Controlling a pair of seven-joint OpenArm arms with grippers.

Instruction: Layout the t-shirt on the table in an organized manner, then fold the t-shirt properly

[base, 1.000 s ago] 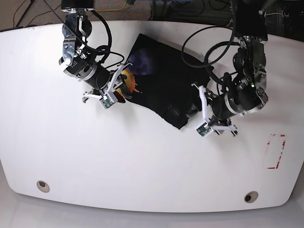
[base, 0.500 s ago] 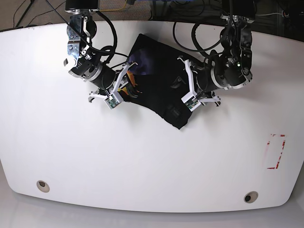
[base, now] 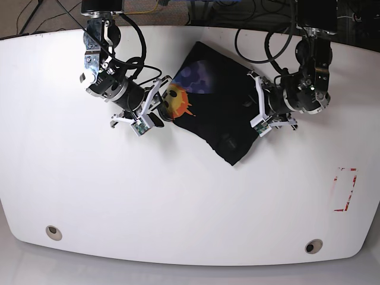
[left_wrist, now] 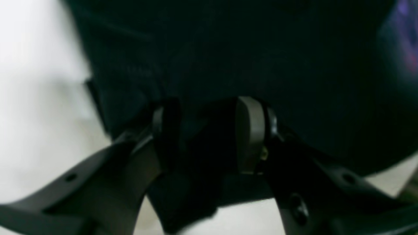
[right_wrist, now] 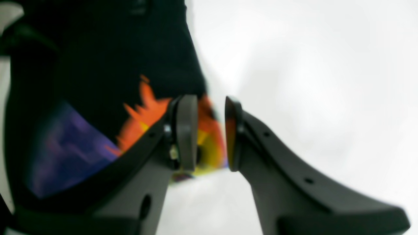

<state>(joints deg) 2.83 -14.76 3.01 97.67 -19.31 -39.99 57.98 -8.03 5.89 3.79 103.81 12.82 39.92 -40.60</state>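
Evidently dragging the t-shirt (base: 214,110) with the left gripper, right gripper (right_wrist: 210,137) empty and narrowly parted over the orange print, left gripper (left_wrist: 205,133) wider on black cloth, to spread it flat over the table (base: 178,202).

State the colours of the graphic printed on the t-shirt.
The graphic on the black t-shirt is orange and yellow, beside a purple patch; base view shows it best.

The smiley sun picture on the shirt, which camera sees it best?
The base view: the orange face on the t-shirt shows whole and sharp. The right wrist view shows it blurred, behind the right gripper. The left wrist view shows only dark cloth.
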